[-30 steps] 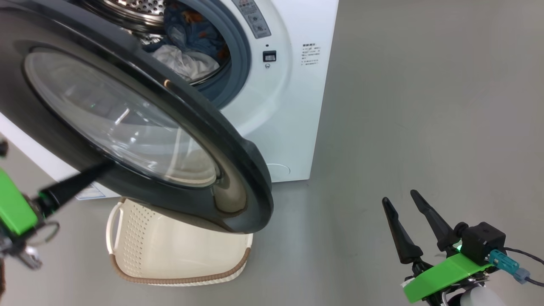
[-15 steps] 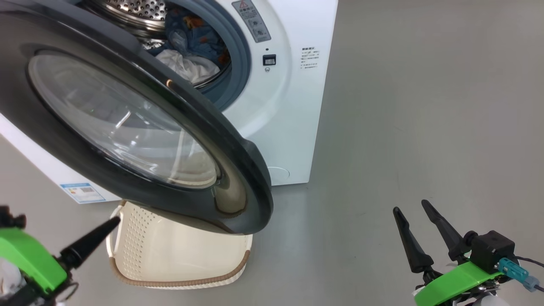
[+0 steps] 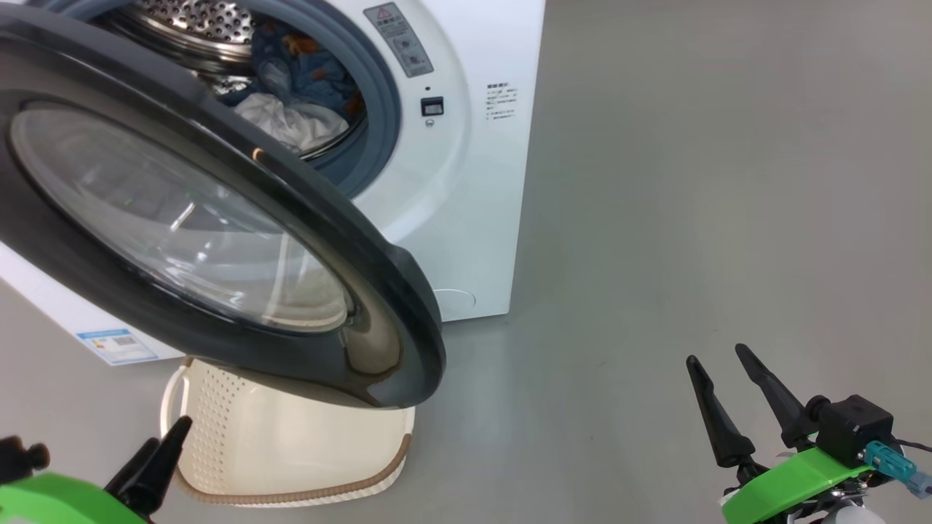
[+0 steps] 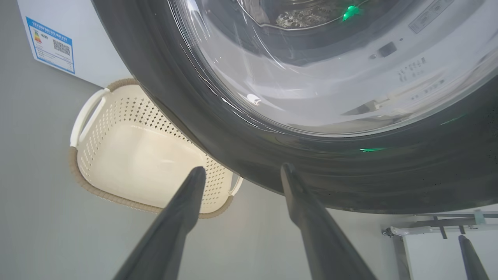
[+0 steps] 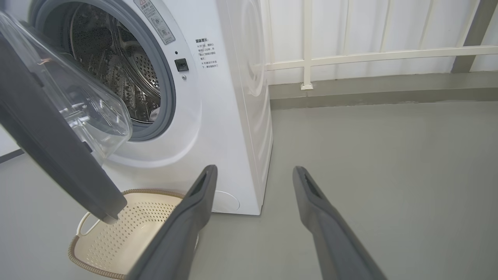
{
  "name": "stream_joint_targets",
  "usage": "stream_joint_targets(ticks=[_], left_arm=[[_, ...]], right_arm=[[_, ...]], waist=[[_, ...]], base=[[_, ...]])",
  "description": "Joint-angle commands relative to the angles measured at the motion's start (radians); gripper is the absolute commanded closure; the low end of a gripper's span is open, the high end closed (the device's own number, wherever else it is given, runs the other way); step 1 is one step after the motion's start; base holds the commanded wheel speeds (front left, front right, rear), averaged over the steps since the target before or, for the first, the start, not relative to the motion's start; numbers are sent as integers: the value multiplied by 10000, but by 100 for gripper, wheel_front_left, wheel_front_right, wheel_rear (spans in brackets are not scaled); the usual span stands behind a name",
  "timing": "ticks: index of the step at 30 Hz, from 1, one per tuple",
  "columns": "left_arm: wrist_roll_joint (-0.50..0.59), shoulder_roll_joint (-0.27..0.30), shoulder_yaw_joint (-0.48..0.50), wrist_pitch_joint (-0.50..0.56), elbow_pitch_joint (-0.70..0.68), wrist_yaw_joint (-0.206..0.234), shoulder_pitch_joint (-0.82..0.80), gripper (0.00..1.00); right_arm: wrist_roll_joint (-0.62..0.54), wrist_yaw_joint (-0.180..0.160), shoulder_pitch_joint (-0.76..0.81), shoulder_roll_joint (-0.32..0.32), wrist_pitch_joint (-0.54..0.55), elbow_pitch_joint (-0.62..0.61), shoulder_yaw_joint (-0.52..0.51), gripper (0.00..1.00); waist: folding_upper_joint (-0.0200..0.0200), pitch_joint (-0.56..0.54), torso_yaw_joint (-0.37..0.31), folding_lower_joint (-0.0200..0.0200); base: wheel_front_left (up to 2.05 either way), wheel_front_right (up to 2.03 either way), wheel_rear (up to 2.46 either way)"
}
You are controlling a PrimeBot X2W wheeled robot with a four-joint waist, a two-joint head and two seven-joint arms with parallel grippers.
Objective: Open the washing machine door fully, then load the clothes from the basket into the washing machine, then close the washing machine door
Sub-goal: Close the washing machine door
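The washing machine [image 3: 451,182] stands with its drum uncovered. Its door [image 3: 182,218], black-rimmed with a glass bowl, hangs partly swung out over the basket [image 3: 211,415]. The clothes [image 3: 291,102], blue printed fabric with white cloth, lie inside the drum. No clothes show in the visible part of the cream basket [image 4: 128,155]. My left gripper [image 3: 166,435] is low at the left, open and holding nothing, its tips just below the door's rim [image 4: 311,182]. My right gripper [image 3: 716,355] stands open over bare floor, well right of the machine [image 5: 218,97].
Grey floor [image 3: 692,182] spreads wide to the right of the washer. A blue label [image 3: 116,346] and a round flap [image 3: 451,300] sit low on the washer's front. A white wall with a railing [image 5: 350,58] runs behind.
My left gripper has come off the door's lower rim, dropped toward the lower left and opened. The head camera has shifted, sliding the scene a little left. The right gripper stays open.
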Motion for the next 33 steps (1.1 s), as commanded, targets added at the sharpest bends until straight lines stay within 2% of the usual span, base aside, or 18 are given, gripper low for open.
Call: stream_joint_targets(ticks=[1,7,11,13,15,16,20,25,28,33], left_arm=[[376,512,168,-801,-161,-70,-124,0],[1618,879,-1144,-3791,222,-70,86,0],[2485,994,-1839,-5158,967,-70,-74,0],[3012,886,-1713,-5260,1156,-70,-156,0],[3745,552,-1042,-5272,959,-70,-194,0],[3745,552,-1042,-5272,959,-70,-194,0],[5242,-305,125,-5276,374,-71,192,0],[6797,-1176,1088,-5278,-392,-71,612,0],[7379,-1599,1457,-5278,-699,-71,817,0],[8042,-1964,1638,-5279,-784,-71,1081,0]], right_arm=[[53,27,-17,-191,-49,-180,130,0],[73,27,-74,-264,-49,-128,50,0],[62,27,-144,-318,-49,-110,-74,0],[59,27,-152,-326,-49,-113,-142,0],[51,27,-149,-327,-49,-129,-233,0],[51,27,-149,-327,-49,-129,-233,0],[41,27,-135,-328,-49,-155,-346,0],[37,27,-71,-344,-49,-194,-520,0],[38,27,-62,-367,-49,-215,-586,0],[-2,27,-21,-325,-49,-232,-599,0]], waist=[[0,-35,-101,0],[0,-48,-202,0],[0,-58,-226,0],[0,-79,-233,0],[0,-90,-228,0],[0,-90,-228,0],[0,-163,-273,0],[0,-250,-316,0],[0,-291,-355,0],[0,-322,-422,0]], base=[[0,0,0],[0,0,0],[0,0,0],[0,0,0],[0,0,0],[0,0,0],[0,0,0],[0,0,0],[0,0,0],[0,0,0]])
